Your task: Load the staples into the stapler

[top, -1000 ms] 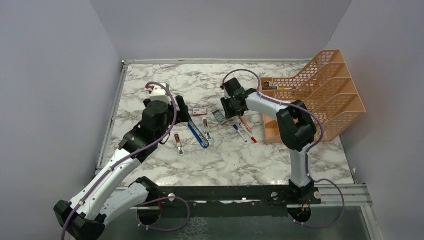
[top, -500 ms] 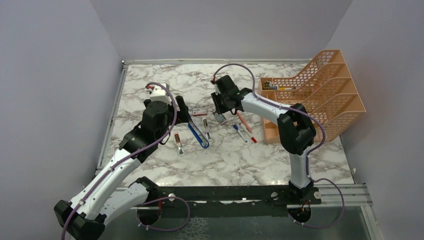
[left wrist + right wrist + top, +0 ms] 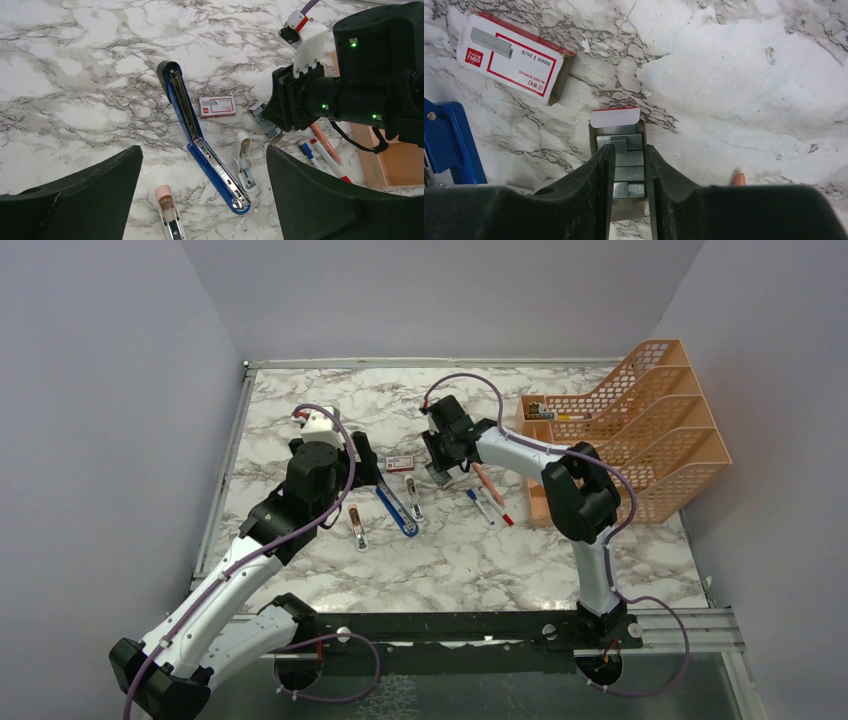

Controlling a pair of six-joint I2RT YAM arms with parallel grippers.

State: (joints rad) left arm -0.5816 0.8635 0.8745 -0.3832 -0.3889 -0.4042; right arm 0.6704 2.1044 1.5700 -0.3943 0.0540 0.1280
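Note:
The blue stapler (image 3: 397, 508) lies swung open on the marble, its silver channel (image 3: 200, 145) facing up. My left gripper (image 3: 368, 465) hangs above it, open wide and empty (image 3: 204, 150). The staples' red-and-white sleeve (image 3: 400, 463) (image 3: 511, 57) lies apart from its grey tray of staple strips (image 3: 629, 167) (image 3: 264, 125). My right gripper (image 3: 440, 472) (image 3: 630, 150) stands over that tray, its jaws narrowly open. The strips show in the gap between them, and I cannot tell whether the fingers touch the strips.
A small pink-tipped stapler (image 3: 356, 525) and a small white one (image 3: 414, 498) lie beside the blue stapler. Blue-capped and red-capped pens (image 3: 490, 505) lie right of the tray. An orange file rack (image 3: 630, 440) fills the right side.
My right gripper has shifted slightly left near the staple tray. The left arm and the stapler have not moved.

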